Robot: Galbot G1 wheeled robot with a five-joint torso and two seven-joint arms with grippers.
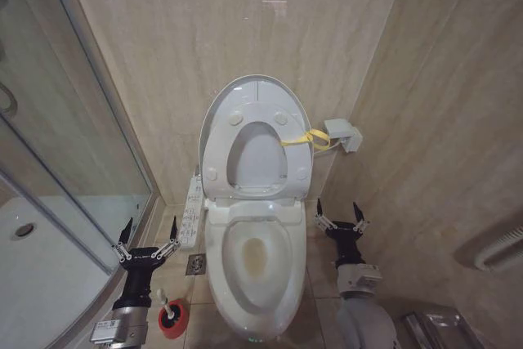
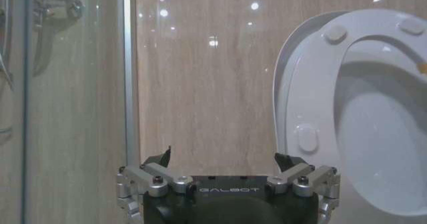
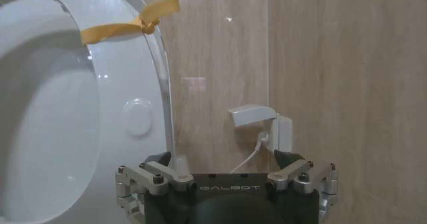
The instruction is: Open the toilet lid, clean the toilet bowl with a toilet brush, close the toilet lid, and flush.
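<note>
head view: glossy white plastic toilet lid already upright against wall, white ceramic toilet bowl exposed, white-handled toilet brush untouched in red holder cup by left gripper; right gripper beside bowl, both jaws spread, empty; scrubbing, closing, flushing remain.

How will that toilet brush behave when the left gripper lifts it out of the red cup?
The toilet brush has a slim white handle, so it is probably light and stiff. The handle looks smooth, so it may slip or swivel between the fingers of the open left gripper. Its small red holder cup stands loose on the floor and could tip or lift with it.
</note>
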